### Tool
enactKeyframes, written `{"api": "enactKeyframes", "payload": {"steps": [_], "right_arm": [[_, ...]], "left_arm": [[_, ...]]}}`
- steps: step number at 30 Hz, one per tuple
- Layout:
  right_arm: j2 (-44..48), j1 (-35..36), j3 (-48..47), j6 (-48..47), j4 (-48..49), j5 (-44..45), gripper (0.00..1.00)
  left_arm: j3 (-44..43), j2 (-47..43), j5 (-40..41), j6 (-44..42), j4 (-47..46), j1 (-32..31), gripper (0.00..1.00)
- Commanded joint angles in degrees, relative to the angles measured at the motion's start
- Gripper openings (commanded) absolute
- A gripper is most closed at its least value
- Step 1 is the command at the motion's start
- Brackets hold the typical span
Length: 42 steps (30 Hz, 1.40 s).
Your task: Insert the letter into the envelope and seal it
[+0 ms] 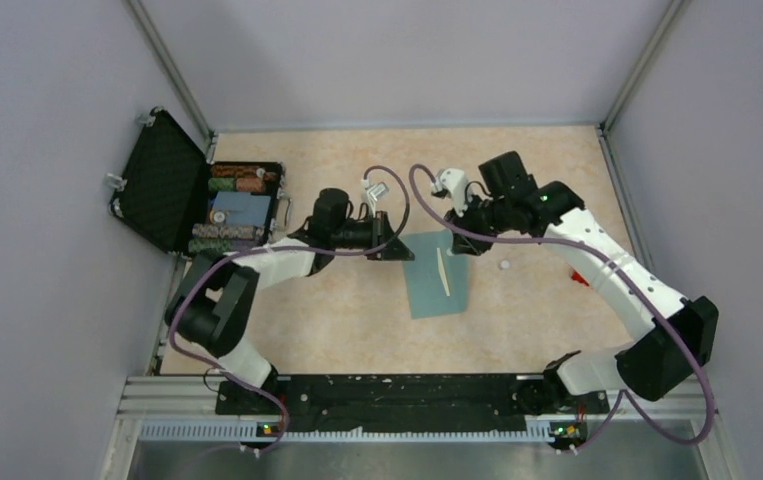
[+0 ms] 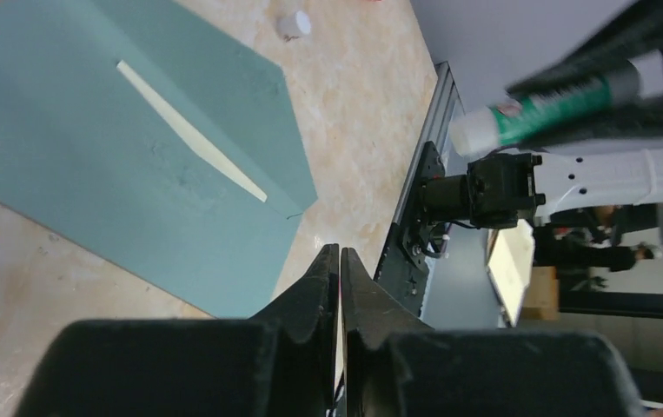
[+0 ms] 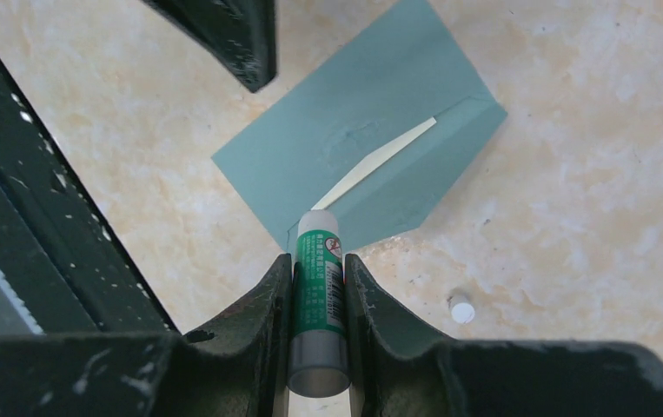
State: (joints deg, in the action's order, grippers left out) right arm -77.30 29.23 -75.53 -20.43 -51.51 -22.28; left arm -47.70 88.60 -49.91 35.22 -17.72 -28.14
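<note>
Green and white, a glue stick (image 3: 317, 295) is clamped lengthwise in the right claw (image 3: 317, 261), its pale tip pointing down toward the envelope (image 3: 310, 165) just beyond the fingertips. The grip looks chosen so the tip can be drawn along the paper like a pen.

The teal envelope lies flat on the table (image 3: 571, 217), midway between the two arms. A thin beige strip of the letter (image 3: 380, 155) shows along the fold of the flap. From that, the letter appears to be tucked inside already, and the work in hand is gluing the flap. Whether the flap is fully open cannot be told from these views.

A small white cap (image 3: 461, 307), probably the stick's own, rests on the table near the envelope but apart from it. That would explain the bare tip.

The left claw (image 2: 339, 261) hangs beside the envelope's far end with its jaws pressed together and nothing between them. It touches no paper that can be seen, and seems placed to pin the envelope or fold the flap once glue is on.

At the table's left edge an open black case (image 1: 162, 180) plays no part.

The risk ahead is the light envelope sliding under the stick.
</note>
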Motion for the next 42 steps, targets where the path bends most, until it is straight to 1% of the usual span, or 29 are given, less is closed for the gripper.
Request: {"api": "enactKeyframes", "payload": {"steps": [1,5,7,9,13,16,18,20,26,29,33,42], "right_arm": [[-0.51,5.64,-0.83,-10.13,-1.80,7.76,0.00],[-2.70,7.22,-0.13,-14.33,-1.57,8.61,0.00],[-4.03,7.24,0.04,-15.65,-0.40,8.88,0.00],[-5.76,7.28,-0.24,-16.79,0.56,8.92,0.00],[-9.88,7.31,-1.98,-18.51,2.24,8.92,0.00],[-12.00,7.49,-2.44,-20.06,4.42,8.35,0.00],[-13.05,7.63,-2.30,-21.16,5.88,8.16,0.00],[-14.40,7.84,-2.45,-22.01,6.67,8.11,0.00],[-19.18,7.95,-3.08,-24.03,8.15,6.60,0.00],[-21.06,8.10,-3.38,-24.73,9.57,6.42,0.00],[-24.50,8.30,-4.94,-26.82,8.58,6.53,0.00],[-28.94,9.54,-6.02,-29.42,7.88,7.90,0.00]], "left_arm": [[-1.71,6.99,-3.89,11.58,-15.98,0.48,0.07],[-6.66,14.80,0.62,11.52,-11.23,1.00,0.02],[-7.80,17.44,2.02,11.89,-11.70,1.22,0.02],[-8.52,19.11,3.62,11.75,-11.84,1.32,0.02],[-10.47,22.20,6.35,11.09,-8.26,1.50,0.01],[-10.49,24.30,8.31,14.27,-8.40,2.40,0.01],[-10.95,26.03,8.15,14.90,-9.53,2.88,0.01],[-12.12,27.47,8.05,13.52,-8.62,3.21,0.01],[-15.33,30.82,11.31,12.79,-4.72,3.27,0.01],[-17.56,32.03,13.50,10.47,0.38,3.29,0.01],[-18.08,32.78,17.68,8.38,7.59,3.51,0.00],[-15.93,32.96,18.39,9.93,5.66,3.45,0.00]]}}
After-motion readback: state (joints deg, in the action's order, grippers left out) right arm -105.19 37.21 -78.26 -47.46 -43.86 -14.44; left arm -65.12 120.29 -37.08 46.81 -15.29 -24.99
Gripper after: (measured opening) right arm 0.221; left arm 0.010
